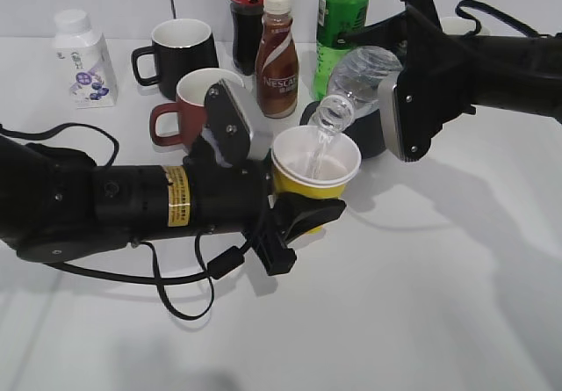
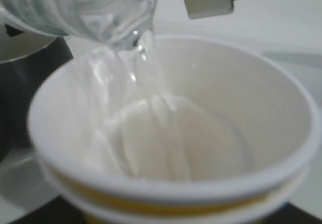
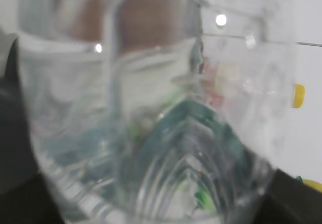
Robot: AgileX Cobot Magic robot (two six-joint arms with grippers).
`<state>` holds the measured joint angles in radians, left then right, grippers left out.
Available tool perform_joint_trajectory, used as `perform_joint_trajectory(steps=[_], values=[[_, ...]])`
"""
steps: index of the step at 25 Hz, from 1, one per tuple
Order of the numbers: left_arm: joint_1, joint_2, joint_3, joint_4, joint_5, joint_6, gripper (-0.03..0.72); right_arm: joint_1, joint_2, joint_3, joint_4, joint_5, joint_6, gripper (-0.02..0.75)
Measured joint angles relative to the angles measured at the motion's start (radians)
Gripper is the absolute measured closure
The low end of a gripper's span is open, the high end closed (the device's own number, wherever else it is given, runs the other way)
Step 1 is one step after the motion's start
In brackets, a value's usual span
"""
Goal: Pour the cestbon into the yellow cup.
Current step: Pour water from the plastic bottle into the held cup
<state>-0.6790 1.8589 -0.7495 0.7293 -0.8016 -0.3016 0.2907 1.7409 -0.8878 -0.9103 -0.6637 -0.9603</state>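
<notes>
The yellow cup point(image 1: 314, 167) with white inside is held at the table's middle by my left gripper point(image 1: 303, 211), which is shut on its lower body. My right gripper point(image 1: 395, 101) is shut on the cestbon point(image 1: 356, 83), a clear bottle tipped mouth-down over the cup. A stream of water falls from its uncapped mouth into the cup. In the left wrist view the cup's white inside point(image 2: 201, 133) fills the frame, with the bottle's neck point(image 2: 100, 12) and the stream above it. In the right wrist view the cestbon point(image 3: 151, 133) fills the frame, blurred.
Behind the cup stand a dark red mug point(image 1: 189, 105), a black mug point(image 1: 180, 53), a brown Nescafe bottle point(image 1: 277, 61), a dark cola bottle point(image 1: 248, 13), a tall green bottle point(image 1: 341, 13) and a small white bottle point(image 1: 83, 61). A black cable point(image 1: 176, 281) loops from my left arm.
</notes>
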Motion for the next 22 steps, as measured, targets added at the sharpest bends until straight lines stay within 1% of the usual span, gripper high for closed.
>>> perform_joint_trajectory(steps=[22], values=[[0.0,0.0,0.0,0.002,0.0,0.0,0.33,0.0,0.0,0.0,0.031,0.0,-0.079,0.272]])
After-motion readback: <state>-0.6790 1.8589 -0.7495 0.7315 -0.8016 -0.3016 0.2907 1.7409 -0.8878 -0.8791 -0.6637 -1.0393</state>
